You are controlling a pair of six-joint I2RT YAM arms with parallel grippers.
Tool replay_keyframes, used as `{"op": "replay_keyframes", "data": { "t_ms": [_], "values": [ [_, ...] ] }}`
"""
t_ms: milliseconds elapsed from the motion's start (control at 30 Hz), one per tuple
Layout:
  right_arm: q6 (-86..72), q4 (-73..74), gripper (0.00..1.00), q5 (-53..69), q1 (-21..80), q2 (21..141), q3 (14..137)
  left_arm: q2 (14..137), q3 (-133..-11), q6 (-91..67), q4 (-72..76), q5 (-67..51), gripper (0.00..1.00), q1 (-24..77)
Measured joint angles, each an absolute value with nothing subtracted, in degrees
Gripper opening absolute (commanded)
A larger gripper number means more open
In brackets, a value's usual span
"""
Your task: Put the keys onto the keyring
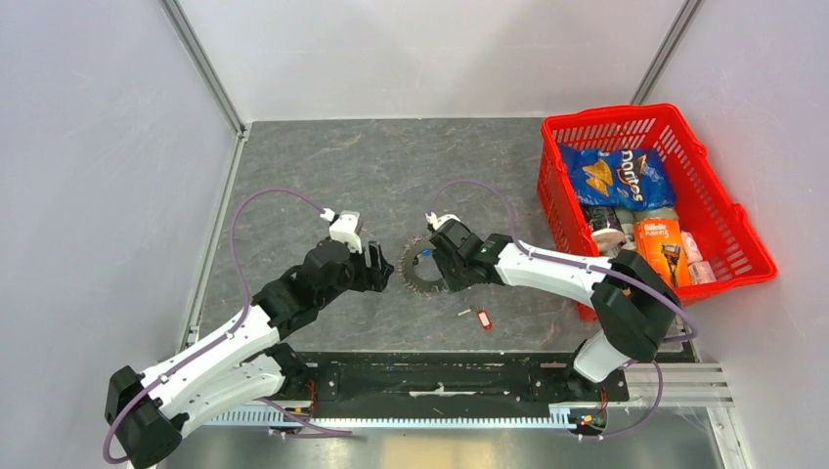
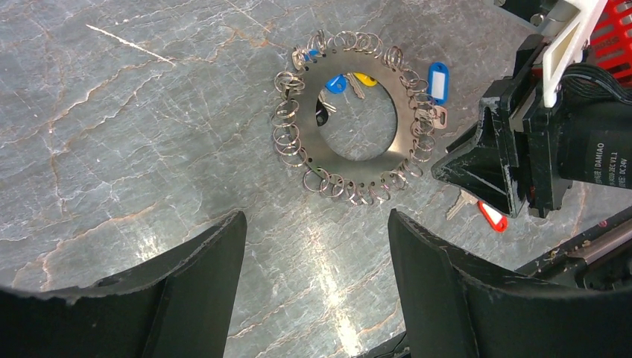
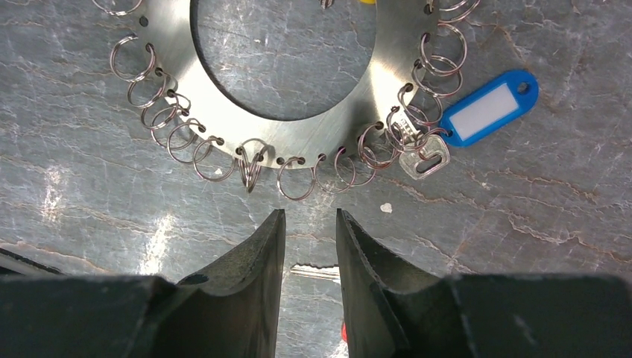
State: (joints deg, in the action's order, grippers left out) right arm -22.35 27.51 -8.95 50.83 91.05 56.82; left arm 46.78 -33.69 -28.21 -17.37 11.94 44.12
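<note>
My left tool (image 2: 314,224): was wide apart, empty. My right tool (image 3: 310,216): was narrowly apart, empty, near keyring (image 3: 298,142). Red-tagged key (image 2: 492,216) lay loose on worktop (image 1: 323,166); I judged: pinch tag, not blade.

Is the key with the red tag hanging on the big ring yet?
No, the red-tagged key lies loose on the table, apart from the keyring.

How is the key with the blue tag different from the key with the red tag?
The blue-tag key looks hooked into the little wire rings on the rim of the keyring; the red-tag key lies loose on the table, apart from the keyring. The blue-tag key's tag shows a white label; on the red-tag key I cannot make one out. Both are small silver keys with a plastic tag.
</note>
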Motion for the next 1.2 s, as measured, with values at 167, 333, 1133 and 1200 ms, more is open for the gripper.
{"op": "replay_keyframes", "data": {
  "t_ms": [167,333,1133,1200],
  "values": [
    [-21.41,27.35,0.39,-8.64,51.66,91.44,56.80,46.78,-33.67,-28.21,-17.37,11.94,0.76,44.12],
    [-20.91,27.07,0.39,-8.64,52.90,92.36,56.77,46.76,-33.56,-28.21,-17.37,11.94,0.77,44.12],
    [-17.76,24.60,0.36,-12.58,53.67,96.33,56.77,46.39,-33.32,-28.18,-17.37,11.94,0.77,44.12],
    [-17.74,24.34,0.35,-12.58,53.84,96.33,56.80,46.39,-33.32,-28.21,-17.34,11.94,0.77,44.12]
  ]
}}
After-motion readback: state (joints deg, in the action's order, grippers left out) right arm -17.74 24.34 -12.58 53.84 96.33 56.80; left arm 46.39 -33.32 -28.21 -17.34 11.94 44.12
